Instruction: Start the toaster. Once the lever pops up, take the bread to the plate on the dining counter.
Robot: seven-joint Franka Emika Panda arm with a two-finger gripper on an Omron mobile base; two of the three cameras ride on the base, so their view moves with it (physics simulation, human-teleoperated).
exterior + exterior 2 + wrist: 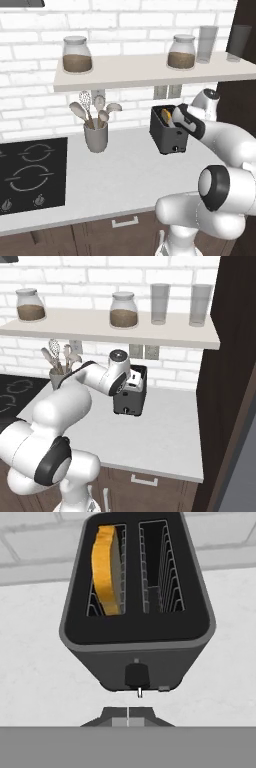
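Hand view looks down on the boxy dark grey toaster (136,607), which stands on the white worktop (125,175) with the golden-tan bread slice (106,569) upright in 1 of its 2 slots. The gripper (128,722), jaws closed and empty, hovers just in front of the black lever (136,675). The fingertips should meet the lever squarely and press straight down, so they don't slip off.

We can't see the right side of the boxy dark grey toaster (168,131) in the left base view, the white arm covers it. In the right base view the arm hides its left half and most of the slots. The golden-tan bread slice (106,569) sits deep in its slot, lower part hidden by the slot walls. The black hob (31,172) is cut off by the left edge. The small pale mark beside the lever (136,676) is too small to read.
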